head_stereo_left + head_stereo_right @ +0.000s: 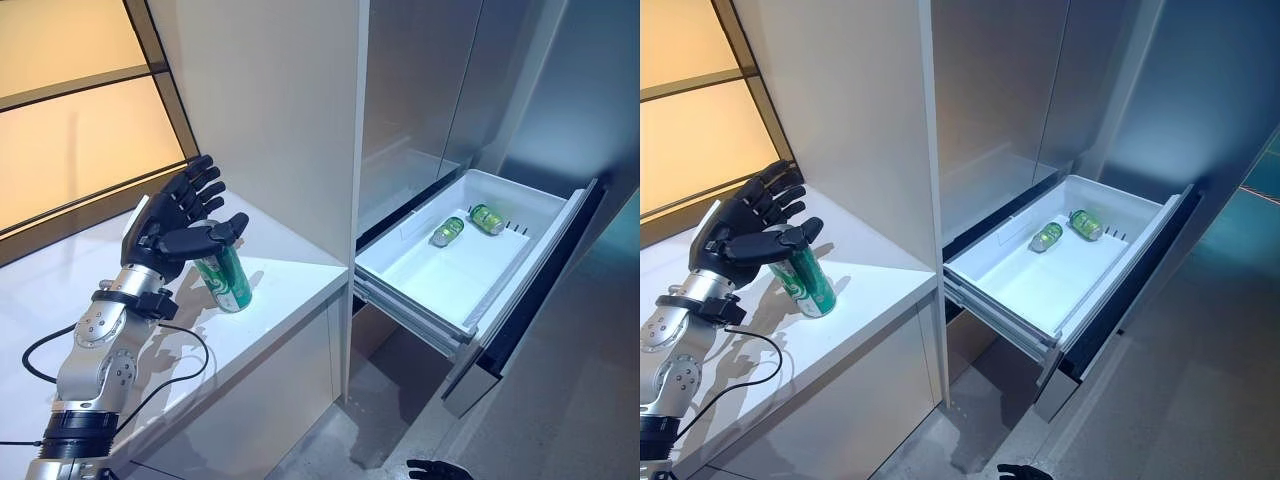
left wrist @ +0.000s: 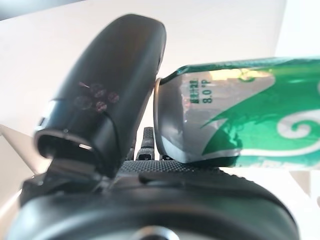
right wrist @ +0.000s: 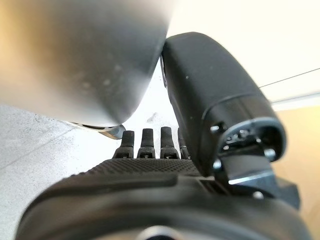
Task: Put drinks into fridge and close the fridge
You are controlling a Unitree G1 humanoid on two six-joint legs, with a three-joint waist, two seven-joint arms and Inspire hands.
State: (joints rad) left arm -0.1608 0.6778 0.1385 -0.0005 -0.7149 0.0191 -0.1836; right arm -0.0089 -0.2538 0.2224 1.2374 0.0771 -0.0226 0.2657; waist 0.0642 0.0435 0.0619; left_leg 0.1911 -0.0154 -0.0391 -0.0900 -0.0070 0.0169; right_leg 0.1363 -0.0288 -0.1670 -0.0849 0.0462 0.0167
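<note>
A green drink can (image 1: 225,280) stands slightly tilted on the white counter (image 1: 290,285). My left hand (image 1: 165,225) is right beside it, fingers straight and spread past the can, thumb lying across its top. In the left wrist view the can (image 2: 240,115) rests against the thumb (image 2: 107,95). To the right, the fridge's white drawer (image 1: 430,305) is pulled out, with two green cans (image 1: 447,231) (image 1: 487,219) lying on their sides at its far end. My right hand (image 1: 437,469) hangs low by the floor, fingers relaxed and holding nothing.
A tall white cabinet panel (image 1: 270,110) rises behind the counter, next to the fridge's grey upper doors (image 1: 420,90). The drawer's dark front panel (image 1: 530,300) juts out over the grey floor. A lit amber wall (image 1: 70,130) backs the counter on the left.
</note>
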